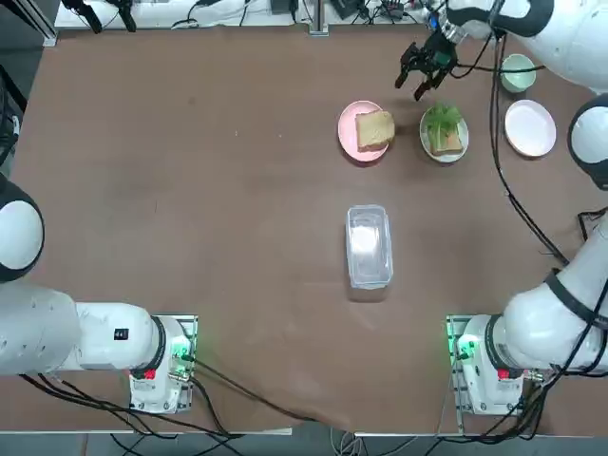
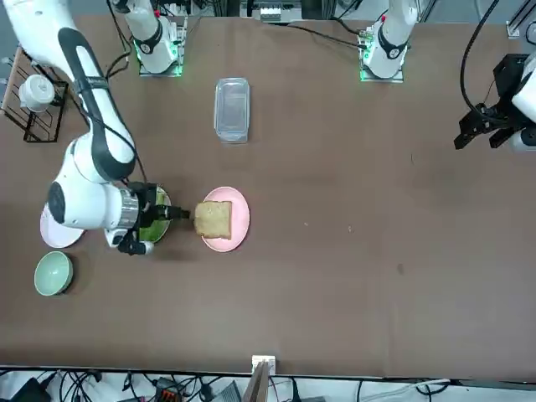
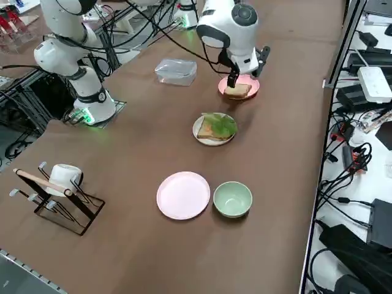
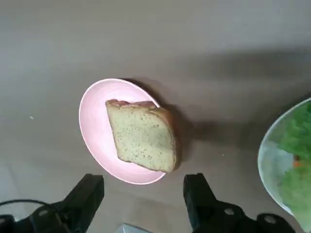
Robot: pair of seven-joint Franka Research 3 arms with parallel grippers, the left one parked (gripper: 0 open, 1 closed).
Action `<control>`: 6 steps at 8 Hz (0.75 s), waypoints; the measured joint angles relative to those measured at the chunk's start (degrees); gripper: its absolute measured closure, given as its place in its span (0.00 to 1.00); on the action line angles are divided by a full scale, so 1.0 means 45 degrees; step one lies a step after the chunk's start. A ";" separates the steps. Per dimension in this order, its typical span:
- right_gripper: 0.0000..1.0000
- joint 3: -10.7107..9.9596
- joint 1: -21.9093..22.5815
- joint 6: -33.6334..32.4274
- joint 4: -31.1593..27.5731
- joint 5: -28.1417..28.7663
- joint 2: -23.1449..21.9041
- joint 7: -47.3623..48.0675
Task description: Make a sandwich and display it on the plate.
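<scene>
The matt brown surface (image 1: 237,190) looks smooth, and near its far edge the round pink plate (image 1: 349,130) has a smooth finish beside the crumb-textured, porous tan bread slice (image 4: 143,138) on it. Toward the middle, the clear rectangular lidded container (image 1: 369,247) looks like glossy plastic; near the far right corner, the round pale-green bowl (image 1: 518,73) looks smooth.

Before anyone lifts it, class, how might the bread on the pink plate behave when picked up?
The bread looks light and probably holds its shape, being thick and flat-faced. Its porous crumb could dent if squeezed hard. Lying loose on the plate, it may slide if nudged.

Brown table (image 3: 153,141), three plates (image 3: 183,195), green bowl (image 3: 233,199), clear container (image 3: 176,71), black rack (image 3: 67,205)
</scene>
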 joint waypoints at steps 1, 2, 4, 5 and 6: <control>0.00 -0.0446 0.0295 0.0232 -0.0436 0.0510 -0.0116 -0.0643; 0.00 -0.0664 0.0427 0.0608 -0.0873 0.0794 -0.0189 -0.1004; 0.00 -0.0744 0.0581 0.2033 -0.1818 0.1231 -0.0230 -0.1060; 0.00 -0.0754 0.0672 0.2677 -0.2246 0.1579 -0.0232 -0.1087; 0.00 -0.0755 0.0744 0.3252 -0.2588 0.1741 -0.0231 -0.1118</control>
